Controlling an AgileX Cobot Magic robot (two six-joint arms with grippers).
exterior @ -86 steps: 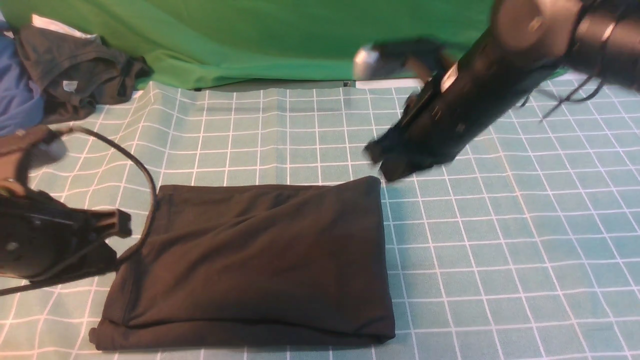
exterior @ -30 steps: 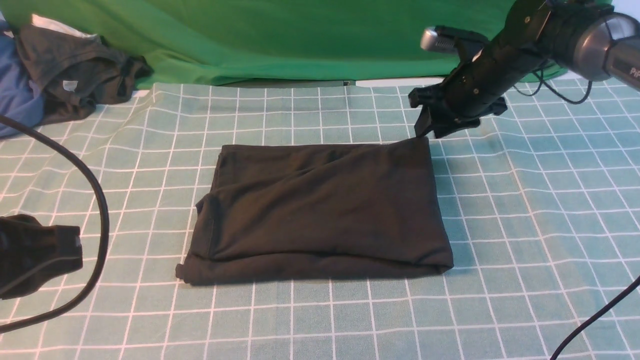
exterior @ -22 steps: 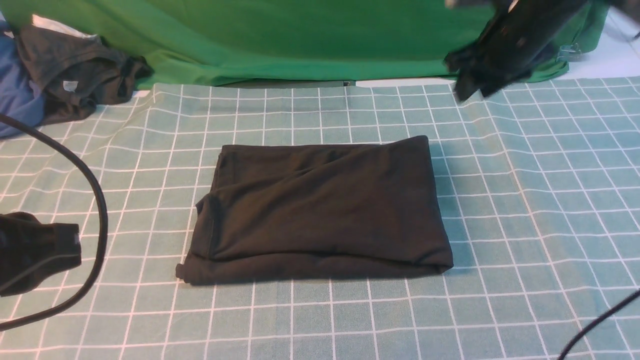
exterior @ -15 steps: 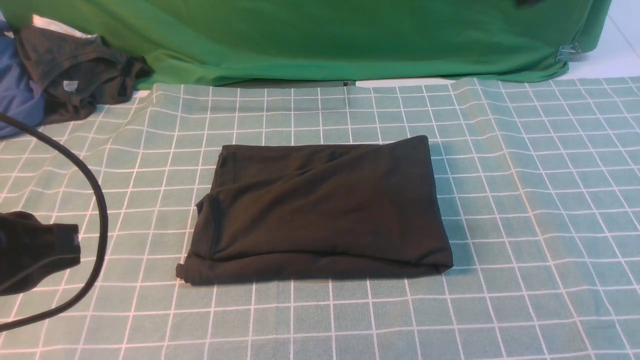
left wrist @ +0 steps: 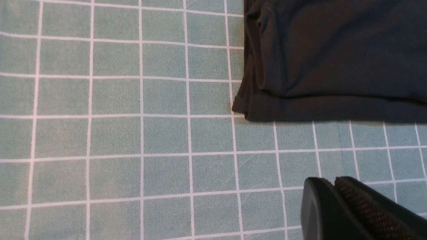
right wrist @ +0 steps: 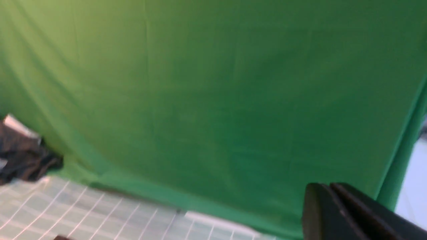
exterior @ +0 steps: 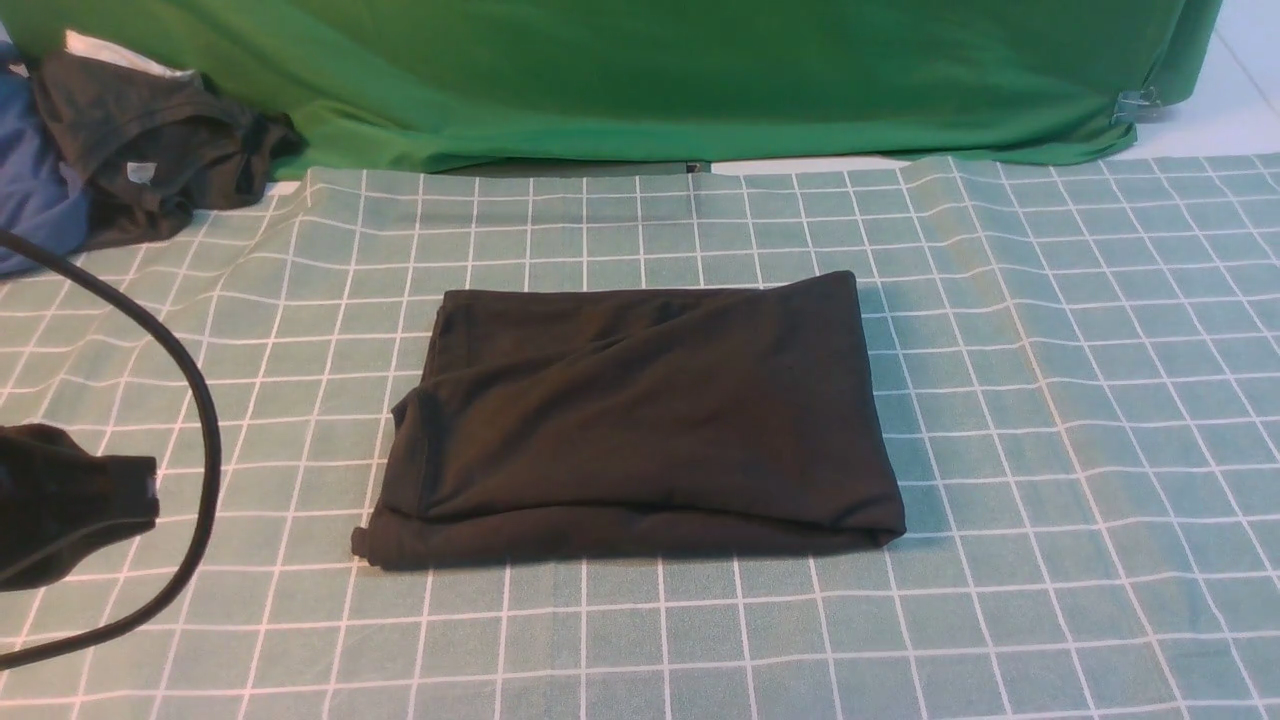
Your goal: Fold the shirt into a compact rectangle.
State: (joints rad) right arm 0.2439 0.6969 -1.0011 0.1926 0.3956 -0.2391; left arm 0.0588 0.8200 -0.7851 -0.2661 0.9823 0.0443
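The shirt (exterior: pixel 640 415) is lying folded at frame center; the left gripper (left wrist: pixel 333 182) and right gripper (right wrist: pixel 330 188) are hanging closed, gripping nothing.

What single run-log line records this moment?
shirt: folded rectangle, flat on checked cloth | left gripper: shut, empty, beside shirt | right gripper: shut, empty, facing green cloth

I'm working over what looks like a staged recording setup rather than a home: a table under a teal grid-checked cloth (exterior: pixel 1050 400), with a big green backdrop cloth (exterior: pixel 650 80) hung along its far edge. Spare garments (exterior: pixel 140 140) are heaped at the far left corner, and a black cable (exterior: pixel 195 400) loops near the left edge.
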